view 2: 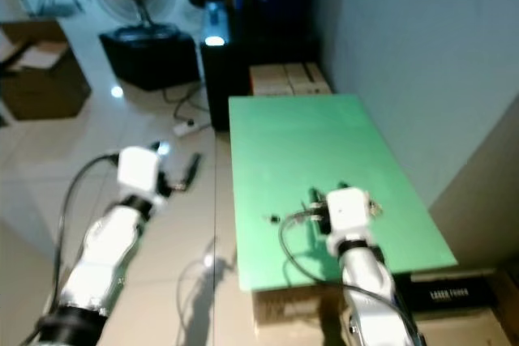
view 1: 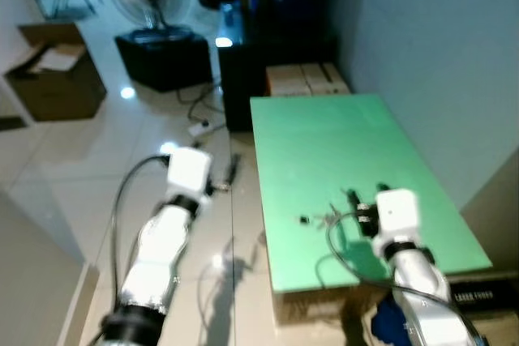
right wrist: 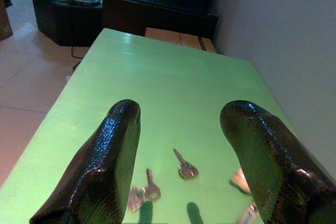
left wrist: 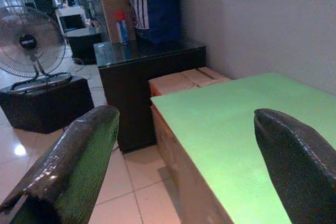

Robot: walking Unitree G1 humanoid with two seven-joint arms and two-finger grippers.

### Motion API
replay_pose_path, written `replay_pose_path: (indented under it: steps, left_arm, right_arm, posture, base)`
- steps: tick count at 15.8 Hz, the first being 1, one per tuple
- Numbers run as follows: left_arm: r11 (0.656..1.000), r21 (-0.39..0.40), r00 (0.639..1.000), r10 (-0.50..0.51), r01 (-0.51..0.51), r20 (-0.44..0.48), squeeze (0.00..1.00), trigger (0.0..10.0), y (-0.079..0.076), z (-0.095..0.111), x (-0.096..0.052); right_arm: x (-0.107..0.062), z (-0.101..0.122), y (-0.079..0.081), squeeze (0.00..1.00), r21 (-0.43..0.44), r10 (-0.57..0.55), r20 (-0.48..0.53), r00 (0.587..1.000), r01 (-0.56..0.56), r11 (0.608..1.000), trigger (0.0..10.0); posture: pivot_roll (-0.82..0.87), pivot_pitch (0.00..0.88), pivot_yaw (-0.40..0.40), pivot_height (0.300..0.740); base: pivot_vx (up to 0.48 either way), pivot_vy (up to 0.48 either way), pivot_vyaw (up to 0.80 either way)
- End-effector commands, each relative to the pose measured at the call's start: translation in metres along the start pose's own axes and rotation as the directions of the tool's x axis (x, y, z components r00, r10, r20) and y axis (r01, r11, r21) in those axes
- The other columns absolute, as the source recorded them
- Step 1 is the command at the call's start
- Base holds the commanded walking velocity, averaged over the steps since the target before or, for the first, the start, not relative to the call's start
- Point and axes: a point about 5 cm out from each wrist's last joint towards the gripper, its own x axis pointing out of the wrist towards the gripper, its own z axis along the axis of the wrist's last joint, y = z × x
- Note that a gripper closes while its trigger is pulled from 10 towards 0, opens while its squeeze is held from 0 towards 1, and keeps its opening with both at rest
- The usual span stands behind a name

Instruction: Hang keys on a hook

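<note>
Right gripper (right wrist: 178, 150) is hovering wide open, empty, over small silvery metal keys (right wrist: 185, 169) lying flat on green surface (view 1: 324, 151); light, slippery, thin, probably best pinching the bunched ring end; left gripper (left wrist: 184, 171) is idling open off the surface

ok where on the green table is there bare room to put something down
The far half of the green table, from the boxes behind it down toward the middle, is bare. The near end is crowded: the keys lie there under the open right gripper. The left gripper hangs open beside the table.
</note>
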Motion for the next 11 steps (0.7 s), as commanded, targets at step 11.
replay_pose_path:
  steps: [11]
  left_arm:
    - [0.998, 0.033, 0.998, -0.059, 0.058, 0.028, 0.00, 10.0, -0.010, 0.006, 0.004]
  right_arm:
    - [0.001, -0.014, -0.005, 0.00, 0.017, -0.099, -0.091, 0.991, 0.101, 0.995, 10.0]
  posture:
    - [-0.15, 0.003, 0.035, 0.740]
  base:
    - [0.072, -0.133, 0.00]
